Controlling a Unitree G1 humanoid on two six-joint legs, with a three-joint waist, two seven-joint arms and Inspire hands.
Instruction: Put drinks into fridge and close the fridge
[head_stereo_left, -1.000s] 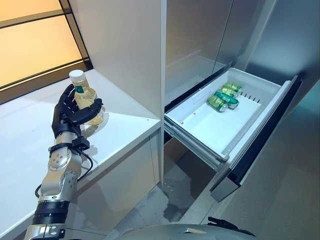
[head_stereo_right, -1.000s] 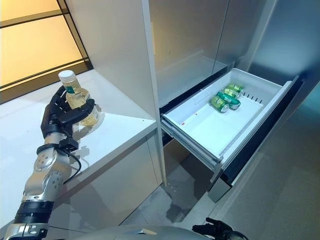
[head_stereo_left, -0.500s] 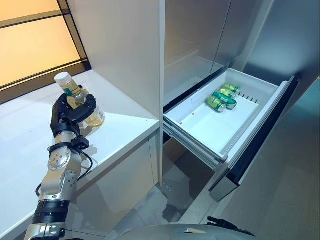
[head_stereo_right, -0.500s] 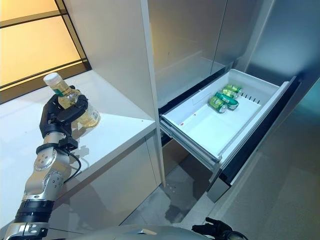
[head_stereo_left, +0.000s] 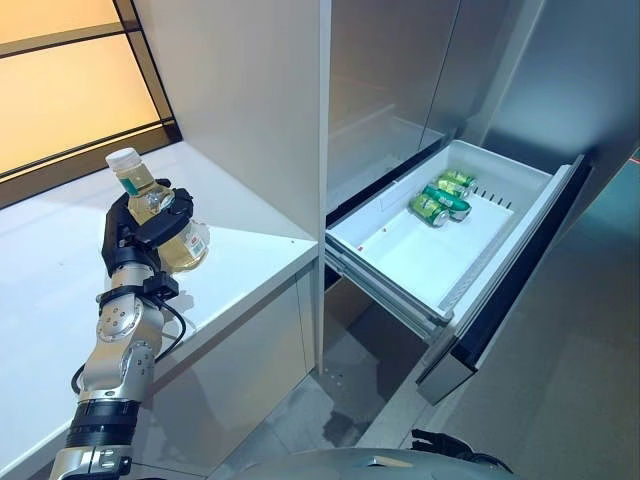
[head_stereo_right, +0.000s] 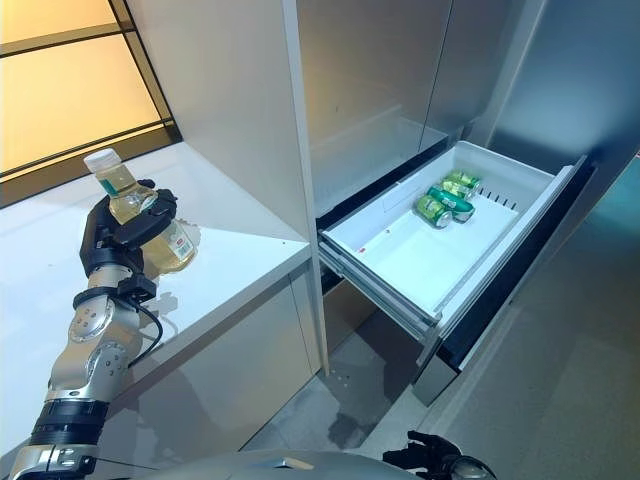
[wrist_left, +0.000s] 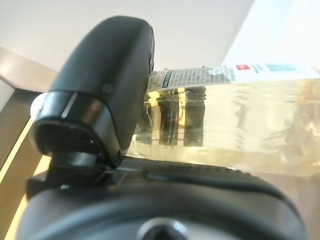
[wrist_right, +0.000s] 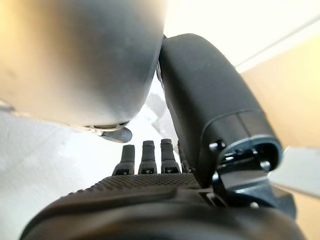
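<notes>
My left hand (head_stereo_left: 140, 225) curls tight around the bottle (head_stereo_left: 160, 215), tilted above the white surface (head_stereo_left: 240, 265) near its right edge. My right hand (wrist_right: 150, 160) hangs with fingers straight. Green cans (head_stereo_left: 438, 200) lie in the open fridge drawer (head_stereo_left: 400, 255).

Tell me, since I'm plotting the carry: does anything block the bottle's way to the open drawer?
The tall white cabinet panel stands between the bottle, held in the left hand, and the fridge drawer. The drawer's near part is bare; cans lie at its far end.
</notes>
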